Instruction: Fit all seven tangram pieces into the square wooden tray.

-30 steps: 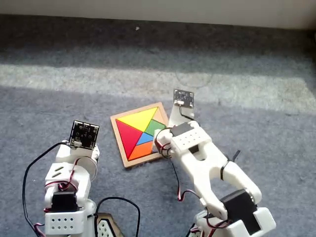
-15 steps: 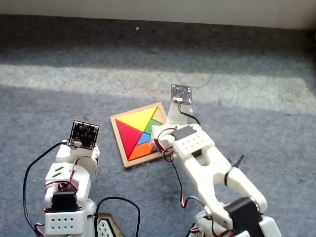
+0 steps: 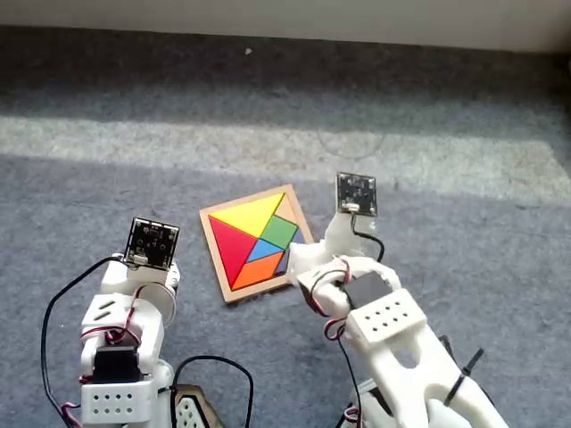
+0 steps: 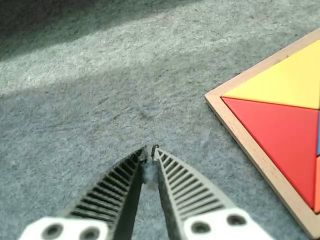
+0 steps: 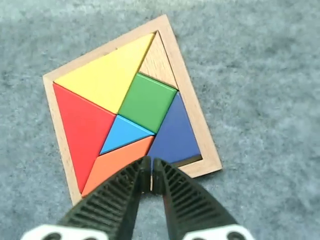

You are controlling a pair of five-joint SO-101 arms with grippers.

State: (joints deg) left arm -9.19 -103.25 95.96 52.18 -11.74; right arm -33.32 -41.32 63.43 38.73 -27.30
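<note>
The square wooden tray [image 5: 192, 107] lies on the grey carpet and holds several pieces. They are a yellow triangle [image 5: 102, 75], a red triangle [image 5: 82, 127], a green square [image 5: 147, 102], a light blue triangle [image 5: 125, 132], an orange piece [image 5: 117, 162] and a dark blue triangle [image 5: 172, 135]. A bare wooden triangle [image 5: 157, 60] shows at the tray's far corner. My right gripper [image 5: 151, 175] is shut and empty, just above the tray's near edge by the orange piece. My left gripper [image 4: 150, 155] is shut and empty over bare carpet, beside the tray's corner [image 4: 255, 150].
In the high view the tray [image 3: 215, 257] sits between the two arms, with the right arm's wrist [image 3: 357, 267] at its right corner. The left arm [image 3: 134, 294] stands to the tray's left. Grey carpet stretches far behind the tray, crossed by a sunlit band [image 3: 134, 138].
The right arm has risen a little and turned at the tray's right corner, uncovering the green and blue pieces. The left arm has not moved.
</note>
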